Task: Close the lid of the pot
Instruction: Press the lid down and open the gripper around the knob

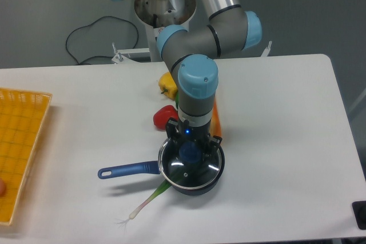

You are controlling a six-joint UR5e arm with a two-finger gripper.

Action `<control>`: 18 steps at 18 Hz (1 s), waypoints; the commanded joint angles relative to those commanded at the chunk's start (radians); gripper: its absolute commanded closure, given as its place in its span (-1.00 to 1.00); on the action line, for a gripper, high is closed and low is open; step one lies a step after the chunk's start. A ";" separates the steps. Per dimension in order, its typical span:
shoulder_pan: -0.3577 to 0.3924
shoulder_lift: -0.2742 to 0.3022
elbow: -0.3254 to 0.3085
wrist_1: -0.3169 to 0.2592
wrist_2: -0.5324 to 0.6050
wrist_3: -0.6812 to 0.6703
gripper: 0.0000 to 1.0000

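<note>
Glass catches the light here: the lid sits over the pot near the middle of the desk's front half, metal rim lying all but level on the dark body, and the claw comes straight down on top of it, fingers set either side of the blue knob. Whether it is pinching that knob or has slackened off, I cannot tell; the wrist housing hides the fingertips. Directly below the claw lies the thing that matters, knob, lid and pot stacked on one vertical line, so my read is the lid is down or very nearly so, and the coming move is a let-go and a straight lift. The pot's long blue handle points toward the left edge, well out of the way. A spring onion pokes out from under the lid toward the front edge, a red pepper and a yellow pepper sit behind, and an orange basket hugs the left edge.
</note>
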 joint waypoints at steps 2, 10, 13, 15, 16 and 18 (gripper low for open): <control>0.000 -0.003 0.000 0.000 0.000 0.003 0.18; 0.011 -0.005 0.003 0.000 0.000 0.018 0.15; 0.023 -0.002 0.003 0.000 -0.002 0.032 0.03; 0.032 -0.002 0.003 0.000 -0.002 0.038 -0.12; 0.032 -0.003 0.003 0.000 -0.002 0.038 -0.20; 0.034 -0.003 0.003 0.000 -0.002 0.038 -0.42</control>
